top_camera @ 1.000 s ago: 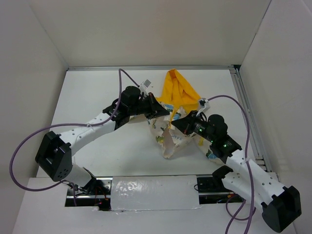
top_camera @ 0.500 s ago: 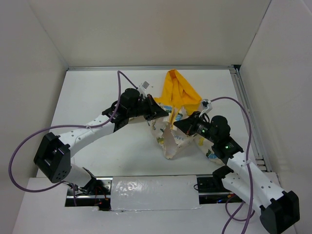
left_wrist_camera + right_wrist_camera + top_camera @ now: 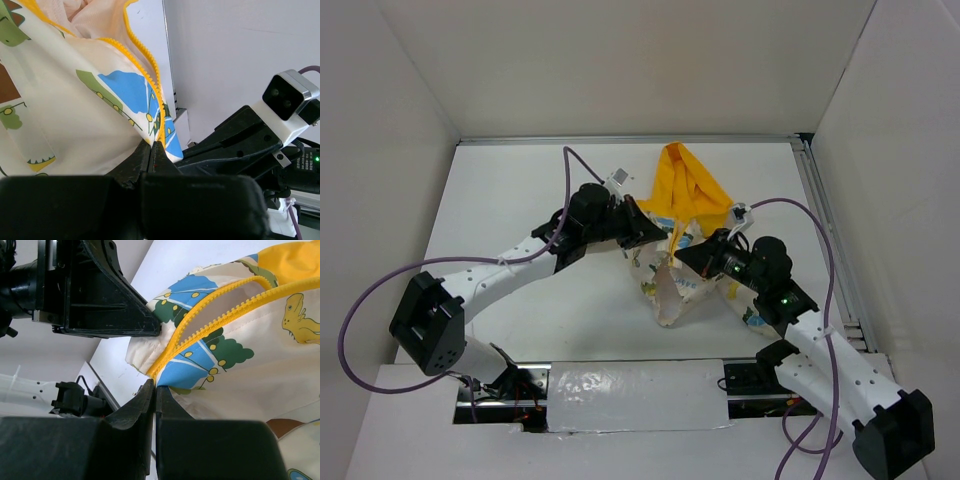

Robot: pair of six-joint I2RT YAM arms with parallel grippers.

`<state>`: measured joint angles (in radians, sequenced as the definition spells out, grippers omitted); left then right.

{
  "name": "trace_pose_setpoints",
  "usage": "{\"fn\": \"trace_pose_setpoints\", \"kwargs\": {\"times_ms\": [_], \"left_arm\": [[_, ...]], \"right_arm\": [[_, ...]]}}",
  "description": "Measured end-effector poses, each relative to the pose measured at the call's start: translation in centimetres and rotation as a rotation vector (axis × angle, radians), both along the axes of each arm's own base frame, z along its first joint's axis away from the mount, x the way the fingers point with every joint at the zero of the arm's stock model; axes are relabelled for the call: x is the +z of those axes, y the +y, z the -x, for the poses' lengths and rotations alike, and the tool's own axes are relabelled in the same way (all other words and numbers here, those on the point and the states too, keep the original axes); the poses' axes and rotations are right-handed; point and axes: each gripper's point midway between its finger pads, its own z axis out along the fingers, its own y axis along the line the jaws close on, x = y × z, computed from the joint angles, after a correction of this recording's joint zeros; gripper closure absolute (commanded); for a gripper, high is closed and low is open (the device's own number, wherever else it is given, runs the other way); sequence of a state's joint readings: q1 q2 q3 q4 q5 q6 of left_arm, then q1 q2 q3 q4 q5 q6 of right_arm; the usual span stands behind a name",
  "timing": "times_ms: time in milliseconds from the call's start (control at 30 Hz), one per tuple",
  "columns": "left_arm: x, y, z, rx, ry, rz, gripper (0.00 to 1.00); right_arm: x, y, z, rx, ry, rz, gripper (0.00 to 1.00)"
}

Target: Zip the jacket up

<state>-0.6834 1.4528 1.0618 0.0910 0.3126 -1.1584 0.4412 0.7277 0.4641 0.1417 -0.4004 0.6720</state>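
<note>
Right now I am holding the small cream-white cartoon-print fabric jacket [image 3: 670,295] up over the white tabletop [image 3: 510,190]; my left gripper [image 3: 152,149] and right gripper [image 3: 154,386] are each clamping shut on a hem corner beside the yellow zipper teeth [image 3: 210,330]; if I am pulling unevenly, the thin cloth risks slipping out and the two rows misaligning.

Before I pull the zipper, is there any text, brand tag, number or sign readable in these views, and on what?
No readable text in any view.
jacket: cartoon prints only, no letters or brand tag showing.
wrist camera housing: plain, no label visible.
green lights on the right arm: lit dots, no writing.
</note>
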Motion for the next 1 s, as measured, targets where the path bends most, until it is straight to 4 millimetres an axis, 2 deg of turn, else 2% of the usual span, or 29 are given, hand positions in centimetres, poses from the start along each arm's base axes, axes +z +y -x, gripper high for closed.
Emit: {"fn": "trace_pose_setpoints", "kwargs": {"times_ms": [200,667,1000], "left_arm": [[-0.1,-0.3,0.4,-0.008,0.001,-0.003,1.00],[-0.1,0.3,1.5,-0.005,-0.018,0.008,1.00],[-0.1,0.1,2.1,-0.035,-0.015,0.016,1.00]], "right_arm": [[-0.5,0.1,-0.3,-0.002,0.014,0.008,1.00],[0.2,-1.1,-1.4,-0.066,-0.005,-0.011,1.00],[0.4,-1.0,-1.6,-0.067,-0.003,-0.021,1.00]]}}
